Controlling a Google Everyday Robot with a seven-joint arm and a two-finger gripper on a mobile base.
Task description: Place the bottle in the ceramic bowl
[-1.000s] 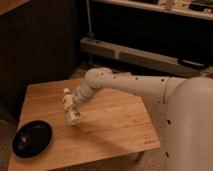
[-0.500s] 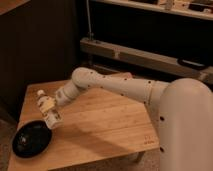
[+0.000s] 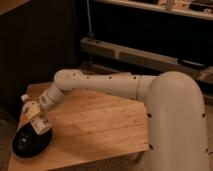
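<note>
Robot arm: the thick white jointed arm (image 3: 115,85) reaches from the right of the view across to the left. That stretch is probably needed because the bowl sits at the front left corner.
Worktop: the low pale wooden worktop (image 3: 95,125) carries only the bowl. Its near left corner is cut off by the frame edge.
Ceramic bowl: the shallow round glossy black ceramic bowl (image 3: 27,145) rests flat on the worktop's front left corner, its dark inside facing up to receive the load.
Pincer: the two-finger pincer (image 3: 39,122) hangs over the bowl's far rim, angled down and to the left. It is pinching the bottle's middle, which is what holds the bottle off the wood at a slant.
Bottle: the small white plastic bottle with a white cap and pale yellowish label (image 3: 31,107) is tilted, cap up and to the left. It hangs just above the bowl's back edge and is not yet inside.
Hidden: part of the bottle's middle is lost behind the pincer. The single fingers blend into the dark bowl. Whether the bottle touches the rim cannot be told.
</note>
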